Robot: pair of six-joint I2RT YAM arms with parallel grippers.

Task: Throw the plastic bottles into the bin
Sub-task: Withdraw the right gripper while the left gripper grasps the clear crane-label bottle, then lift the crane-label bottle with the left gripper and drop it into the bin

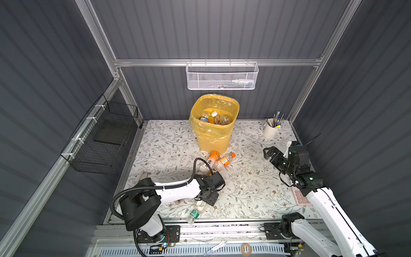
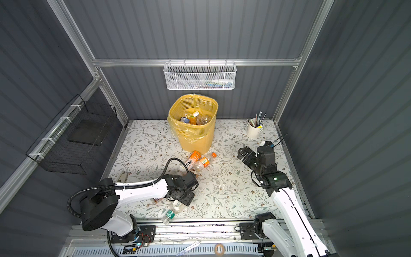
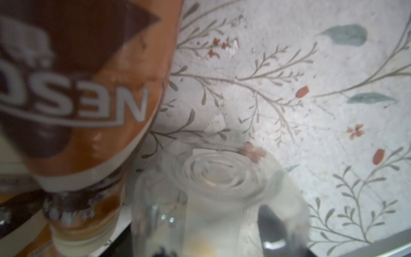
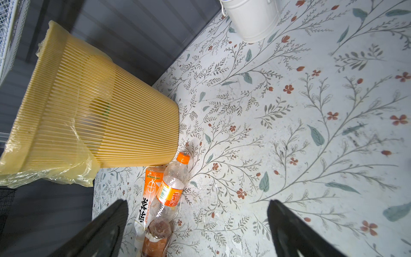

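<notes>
- Wire basket (image 1: 104, 138): black, fixed to the left wall, off the surface (image 1: 251, 178).
- Brown bottle (image 3: 84, 100): brown-and-orange label, just beside the clear bottle; seen close up in the left wrist view.
- Clear bottle (image 1: 195, 212): green label, lying on its side near the front edge of the surface, base toward the left hand.
- Left hand (image 1: 207, 199): low over the clear bottle's base end, with the base between its fingers. I cannot tell whether they press it.
- Bin (image 1: 213, 138): yellow, bag-lined, upright at the back centre; several bottles (image 1: 214, 117) inside.
- Orange bottles (image 1: 220, 160): two, touching side by side, lying just in front of the bin.
- Mesh basket (image 1: 222, 76): white, hung on the back rail above the bin.
- Right hand (image 1: 266, 154): above the right side of the surface, fingers (image 4: 106, 227) wide apart, nothing between them.
- Cup (image 1: 270, 131): white, holding pens, back right corner.
- Calculator (image 1: 300, 198): pink, front right, partly under the right arm.
</notes>
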